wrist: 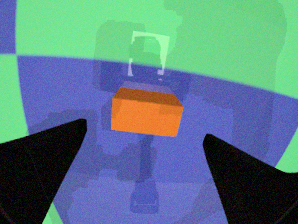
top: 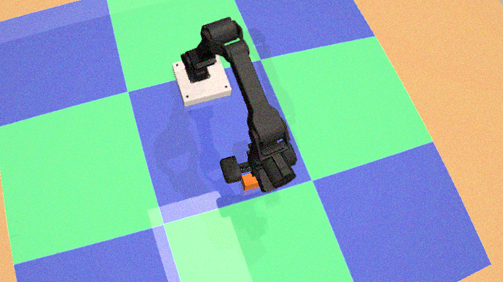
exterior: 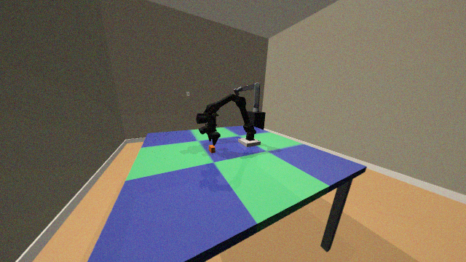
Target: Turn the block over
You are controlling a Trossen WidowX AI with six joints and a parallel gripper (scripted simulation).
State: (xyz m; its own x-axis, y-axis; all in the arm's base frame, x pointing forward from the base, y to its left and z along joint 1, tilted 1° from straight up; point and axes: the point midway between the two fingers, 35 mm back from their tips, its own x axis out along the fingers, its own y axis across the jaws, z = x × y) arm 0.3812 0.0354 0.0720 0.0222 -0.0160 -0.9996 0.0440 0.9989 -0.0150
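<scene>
The slim black jointed robot arm (top: 251,95) has rounded joints, two pointed black fingers, and a square white base plate (top: 216,92).
</scene>
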